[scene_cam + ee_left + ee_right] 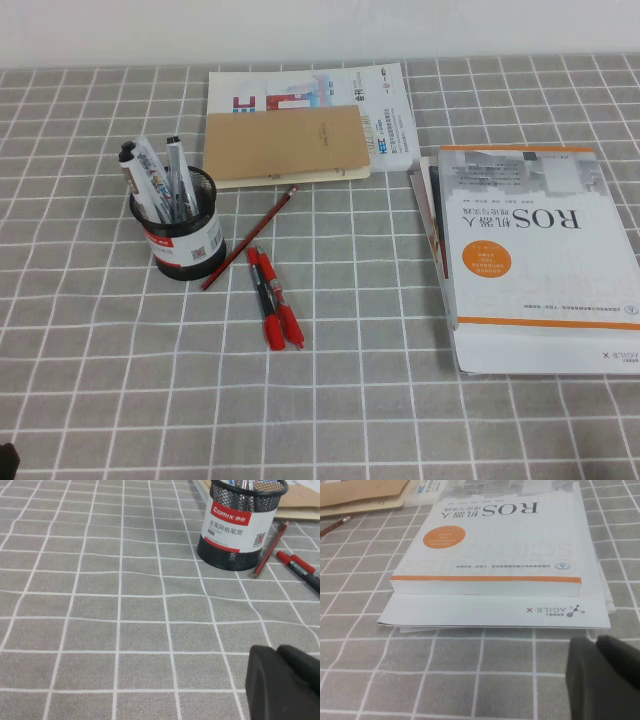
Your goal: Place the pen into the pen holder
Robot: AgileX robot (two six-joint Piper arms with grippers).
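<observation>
Left claw (285, 682): we see only a dark part of it at the near edge of its wrist view, above bare cloth on the near left of the bench; its fingers are shut on nothing.
Right claw (605, 677): a dark part shows in its wrist view, just on the near side of the book stack; it too is shut on nothing.
Bench (100, 400): covered in grey cloth with a white grid.
Pen (281, 299): we find the mostly red pen lying flat near the bench's middle, just right of the holder and outside it, held by neither claw.
Second pen (263, 292): red-capped with a black barrel, lying alongside the pen on its left (the two look to be touching or nearly so).
Pencil (250, 238): thin, red-brown, lying slantwise, its lower end close to the holder's base.
Pen holder (182, 235): black mesh cup, upright at left centre, with several pens standing in it (label red and white).
ROS book (530, 240): on the right, lying on top of white papers.
Tan notebook (285, 143): at the far centre, resting on a white booklet (385, 110).
</observation>
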